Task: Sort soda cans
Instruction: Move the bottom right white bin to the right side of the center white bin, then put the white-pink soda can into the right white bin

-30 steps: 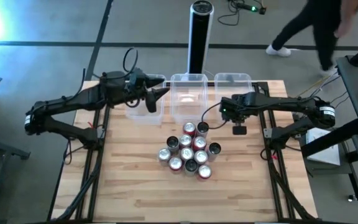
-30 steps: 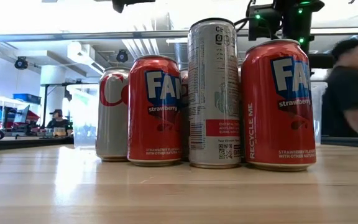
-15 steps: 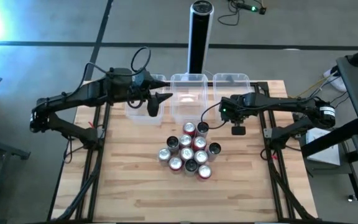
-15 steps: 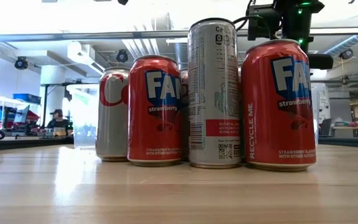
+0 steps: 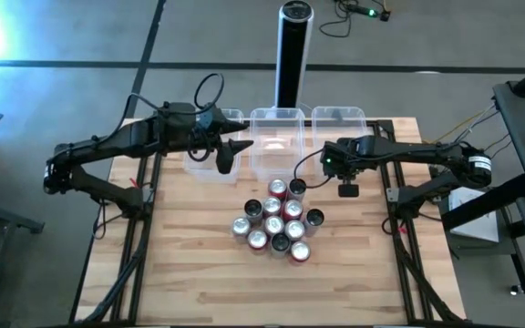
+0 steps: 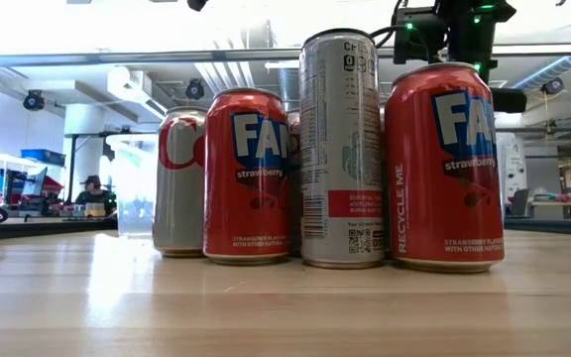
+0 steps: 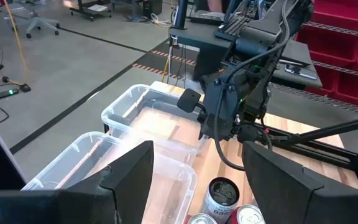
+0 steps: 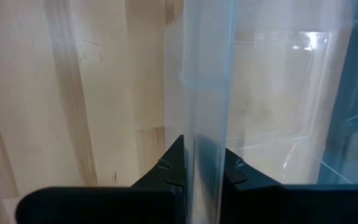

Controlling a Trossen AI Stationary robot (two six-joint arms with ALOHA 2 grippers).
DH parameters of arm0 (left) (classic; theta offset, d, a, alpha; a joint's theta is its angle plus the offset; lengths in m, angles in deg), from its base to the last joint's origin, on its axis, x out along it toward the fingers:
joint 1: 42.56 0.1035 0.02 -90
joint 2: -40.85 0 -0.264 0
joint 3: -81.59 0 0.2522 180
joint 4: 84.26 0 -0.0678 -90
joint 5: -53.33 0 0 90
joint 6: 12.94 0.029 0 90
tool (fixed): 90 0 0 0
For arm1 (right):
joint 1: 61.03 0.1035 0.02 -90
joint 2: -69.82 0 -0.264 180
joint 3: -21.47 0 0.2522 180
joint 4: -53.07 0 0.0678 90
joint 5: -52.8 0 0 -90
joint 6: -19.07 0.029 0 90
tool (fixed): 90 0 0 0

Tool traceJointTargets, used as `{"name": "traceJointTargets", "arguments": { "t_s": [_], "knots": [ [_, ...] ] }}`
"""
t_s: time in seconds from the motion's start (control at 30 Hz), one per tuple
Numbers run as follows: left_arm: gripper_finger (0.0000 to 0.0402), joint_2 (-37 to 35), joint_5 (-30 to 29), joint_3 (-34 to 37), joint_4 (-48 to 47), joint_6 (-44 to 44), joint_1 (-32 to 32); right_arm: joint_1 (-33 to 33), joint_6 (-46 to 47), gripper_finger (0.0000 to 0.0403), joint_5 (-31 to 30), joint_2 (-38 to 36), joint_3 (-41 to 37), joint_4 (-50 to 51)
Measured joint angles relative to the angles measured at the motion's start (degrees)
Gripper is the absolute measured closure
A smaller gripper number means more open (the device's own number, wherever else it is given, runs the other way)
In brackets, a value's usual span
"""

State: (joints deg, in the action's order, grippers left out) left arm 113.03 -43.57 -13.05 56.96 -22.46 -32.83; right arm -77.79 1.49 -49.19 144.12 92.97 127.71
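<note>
Twelve soda cans (image 5: 279,221) stand packed together mid-table, none held, with three clear bins lined up along the far edge.

In the cluster, seen from above, about five cans are red, three silver and four black; the low view shows four in front, two red and two silver. The left gripper (image 5: 229,156) hangs over the left bin (image 5: 195,164), its fingers (image 7: 129,177) spread wide and empty. The right gripper (image 5: 328,162) sits at the wall of the right bin (image 5: 340,116), beside the middle bin (image 5: 275,146); its fingers are shut.
</note>
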Motion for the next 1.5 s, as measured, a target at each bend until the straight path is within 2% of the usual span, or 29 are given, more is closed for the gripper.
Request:
{"name": "traceJointTargets", "arguments": {
  "t_s": [0.47,0.8,0.97,1.13,1.33,1.43,1.5],
  "knots": [
    [0.0172,0.0,-0.1,0.0,0.0,-0.4,0.0,0.0,-1.5,0.0377,0.0,0.0,0.0,0.1],
    [0.0172,0.0,-0.1,0.0,0.0,-0.4,0.0,0.0,3.4,0.0316,0.0,0.0,0.0,0.4],
    [0.0172,-0.1,-0.2,0.0,0.6,-0.4,0.0,0.0,6.0,0.0282,0.6,0.1,4.1,5.3],
    [0.0172,-0.1,-0.2,0.0,1.9,-0.4,0.0,0.0,9.2,0.0237,4.8,0.1,12.0,10.0],
    [0.0172,-0.1,-0.1,0.0,5.6,-1.9,0.0,0.4,17.7,0.0166,15.4,0.1,21.9,11.9],
    [0.0172,-0.1,1.2,0.0,7.6,-3.4,-0.1,3.0,20.7,0.0129,20.9,0.0,24.8,10.7],
    [0.0172,-0.1,2.5,0.0,7.4,-3.6,-0.1,6.7,22.2,0.0108,21.2,-0.1,25.7,10.5]
  ]
}}
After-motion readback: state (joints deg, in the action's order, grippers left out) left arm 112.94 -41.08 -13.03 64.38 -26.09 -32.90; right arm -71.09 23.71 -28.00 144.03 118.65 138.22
